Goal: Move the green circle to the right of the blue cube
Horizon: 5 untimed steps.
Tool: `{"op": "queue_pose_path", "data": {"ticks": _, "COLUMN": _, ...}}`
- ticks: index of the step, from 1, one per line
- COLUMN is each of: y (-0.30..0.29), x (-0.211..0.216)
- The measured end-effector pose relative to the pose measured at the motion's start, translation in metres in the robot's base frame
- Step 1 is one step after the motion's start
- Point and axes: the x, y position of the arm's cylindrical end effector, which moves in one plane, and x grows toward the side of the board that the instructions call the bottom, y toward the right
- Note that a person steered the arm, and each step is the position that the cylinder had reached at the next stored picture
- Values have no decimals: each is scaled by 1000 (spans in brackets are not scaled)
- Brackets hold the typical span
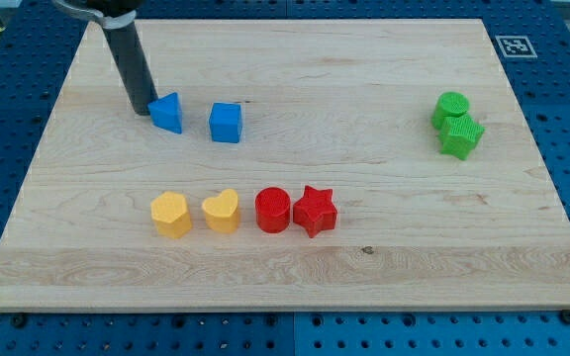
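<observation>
The green circle (452, 106) sits at the view's right, touching a green star (460, 134) just below it. The blue cube (226, 123) stands in the upper left part of the wooden board (364, 257). A blue triangle (167, 113) lies just left of the cube. My tip (142, 107) rests on the board right against the left side of the blue triangle, far to the left of the green circle.
A row of blocks lies in the lower middle: a yellow hexagon (170, 215), a yellow heart (222, 211), a red circle (273, 210) and a red star (315, 211). A marker tag (512, 45) sits at the board's top right corner.
</observation>
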Motion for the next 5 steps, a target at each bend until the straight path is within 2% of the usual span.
{"op": "queue_pose_path", "data": {"ticks": 2, "y": 22, "x": 15}}
{"op": "queue_pose_path", "data": {"ticks": 3, "y": 5, "x": 15}}
{"op": "queue_pose_path", "data": {"ticks": 4, "y": -17, "x": -9}}
{"op": "queue_pose_path", "data": {"ticks": 5, "y": 14, "x": -47}}
